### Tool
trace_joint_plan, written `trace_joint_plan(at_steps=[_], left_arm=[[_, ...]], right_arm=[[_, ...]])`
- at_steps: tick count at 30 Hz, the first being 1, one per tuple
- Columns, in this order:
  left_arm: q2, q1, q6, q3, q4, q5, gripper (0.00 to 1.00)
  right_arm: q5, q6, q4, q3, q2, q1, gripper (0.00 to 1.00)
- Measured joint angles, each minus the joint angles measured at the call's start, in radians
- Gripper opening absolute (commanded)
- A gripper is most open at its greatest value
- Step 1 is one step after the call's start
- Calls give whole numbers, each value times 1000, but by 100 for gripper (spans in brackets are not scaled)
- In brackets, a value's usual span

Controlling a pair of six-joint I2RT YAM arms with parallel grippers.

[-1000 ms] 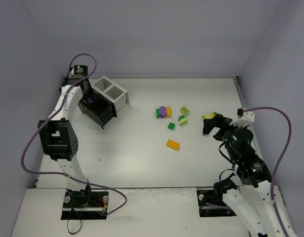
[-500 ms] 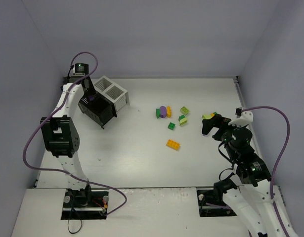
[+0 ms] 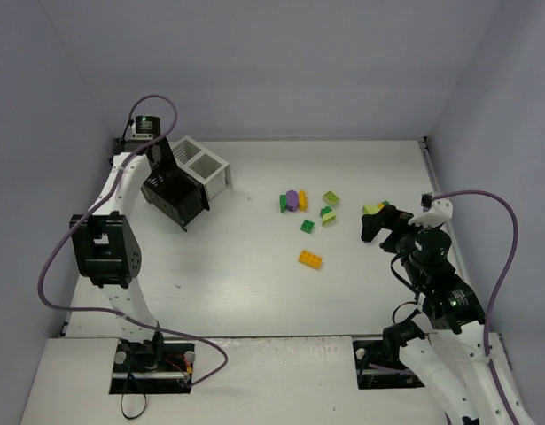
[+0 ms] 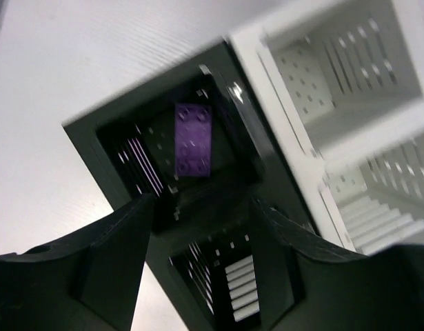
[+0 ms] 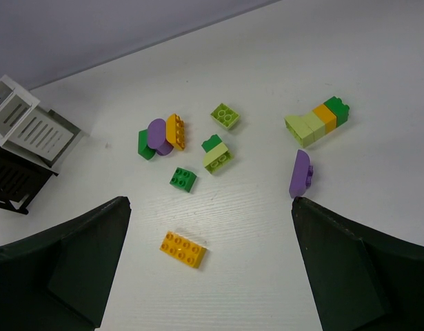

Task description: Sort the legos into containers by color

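The containers (image 3: 210, 168) stand at the far left: two white bins (image 4: 336, 76) and two black bins (image 4: 87, 131). A purple lego (image 4: 193, 140) lies inside one black bin. My left gripper (image 4: 205, 227) hovers open and empty just above the black bins (image 3: 176, 199). Loose legos lie mid-table: an orange one (image 5: 183, 249), a small dark green one (image 5: 183, 179), a purple-orange-green cluster (image 5: 158, 136), a lime one (image 5: 225, 115), a lime-and-green pair (image 5: 216, 155), a lime-orange-green row (image 5: 315, 121) and a purple one (image 5: 300, 172). My right gripper (image 5: 210, 207) is open and empty, near the row (image 3: 374, 208).
The table's right edge (image 3: 436, 195) runs close behind the right arm. Grey walls close in the back and both sides. The containers also show at the left edge of the right wrist view (image 5: 22, 138).
My left gripper has opened wider over the black bin, and the purple lego no longer shows at its tips in the top view. The right arm has barely moved.
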Motion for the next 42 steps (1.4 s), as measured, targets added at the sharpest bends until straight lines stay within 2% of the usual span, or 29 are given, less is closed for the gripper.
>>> trace_joint_plan(at_steps=[4, 8, 12, 15, 20, 25, 31, 42], left_arm=[[-109, -96, 5, -81, 3, -5, 57], [-262, -333, 1, -184, 64, 2, 69], [-362, -587, -11, -294, 155, 26, 76], [-354, -725, -14, -347, 207, 37, 77], [-226, -872, -15, -358, 254, 3, 78], [-54, -966, -38, -331, 276, -15, 78], [116, -1018, -63, -244, 286, -40, 78], [256, -1038, -114, -134, 277, -108, 77]], right_arm=[[0, 2, 0, -1, 3, 0, 100], [0, 2, 0, -2, 14, 0, 100], [0, 3, 1, -8, 16, 0, 100], [1, 3, 1, -11, 16, 0, 100], [1, 6, 1, -13, 16, 0, 100], [2, 6, 1, -13, 13, 0, 100], [12, 6, 1, -16, 1, 0, 100], [13, 8, 0, -16, -1, 0, 100]])
